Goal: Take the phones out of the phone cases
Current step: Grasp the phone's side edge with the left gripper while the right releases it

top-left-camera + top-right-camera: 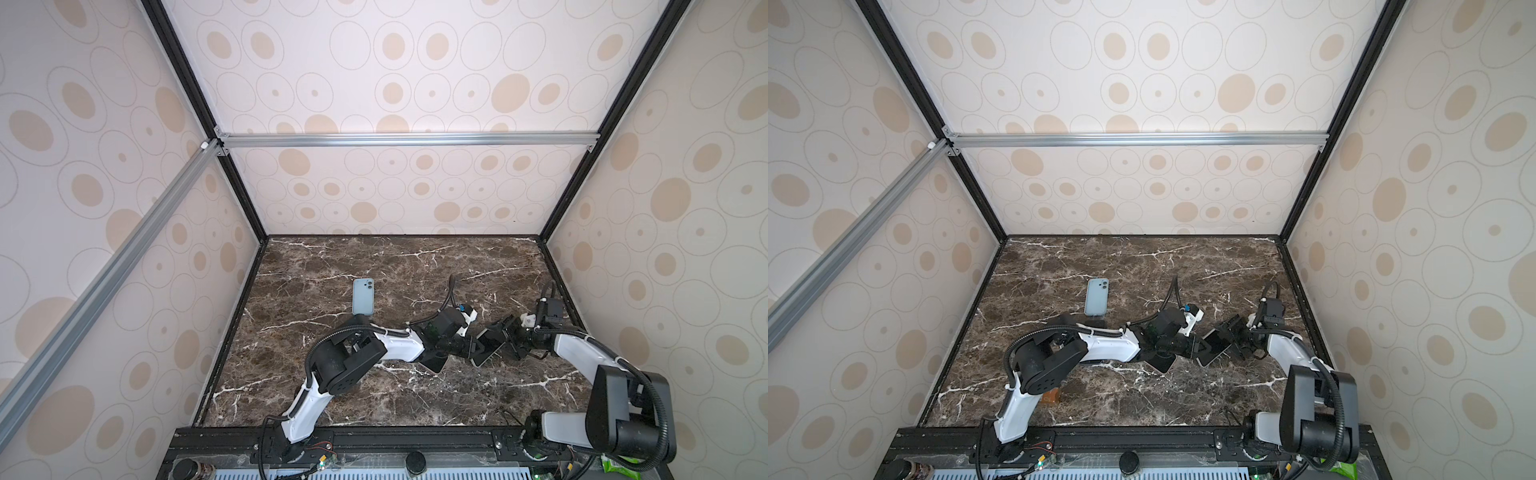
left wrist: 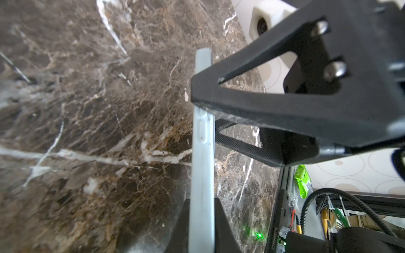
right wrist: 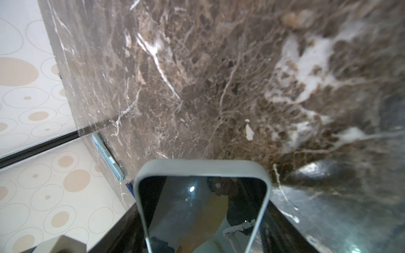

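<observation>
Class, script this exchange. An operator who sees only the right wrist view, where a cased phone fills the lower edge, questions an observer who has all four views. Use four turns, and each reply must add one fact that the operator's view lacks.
Operator: I see the dark-screened phone in its pale grey case, but not the left gripper. Where is it?
Observer: The left wrist view shows its two fingers flanking the phone's thin edge, one against each flat face.
Operator: And the pale blue phone that I see only edge-on?
Observer: Both top views show that phone lying flat on the brown marble table, back up, with two round lenses at its far end.
</observation>
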